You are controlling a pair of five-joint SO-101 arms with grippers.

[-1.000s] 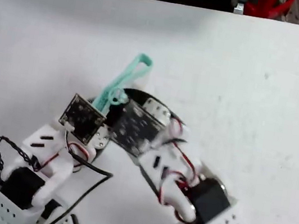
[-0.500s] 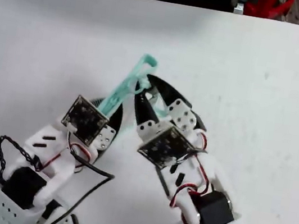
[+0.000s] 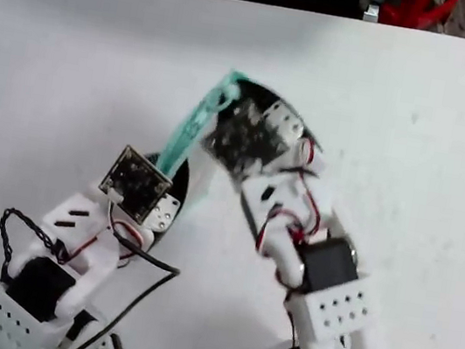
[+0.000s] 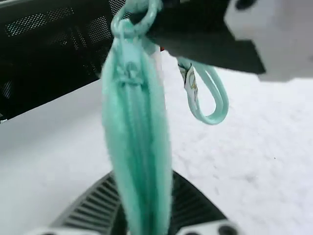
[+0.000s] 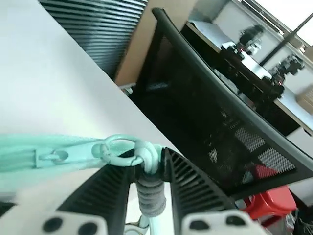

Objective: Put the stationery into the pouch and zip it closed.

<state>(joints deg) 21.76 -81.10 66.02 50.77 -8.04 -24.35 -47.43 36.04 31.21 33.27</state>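
Note:
A teal pouch [image 3: 188, 128] hangs edge-on above the white table, stretched between both arms. My left gripper [image 3: 168, 164] is shut on its near end; in the left wrist view the pouch [image 4: 139, 147] rises out of that gripper [image 4: 144, 215]. My right gripper [image 3: 234, 95] is at the pouch's far end, shut on the ringed zipper pull [image 5: 128, 149]. The right wrist view has its ribbed fingers [image 5: 105, 188] pinched around the pull, with the slider [image 5: 51, 156] just beside it. A teal wrist loop [image 4: 210, 100] dangles below the right gripper [image 4: 215, 34].
The white table [image 3: 417, 124] has open surface all around the arms, up to its far edge [image 3: 259, 3]. A black cable [image 3: 24, 234] loops beside the left arm's base. A black mesh chair [image 5: 215, 127] stands beyond the table.
My right arm has swung away from the left gripper along the pouch to its far end, taking the zipper pull with it. The pouch now stands longer and tauter. The left arm held still.

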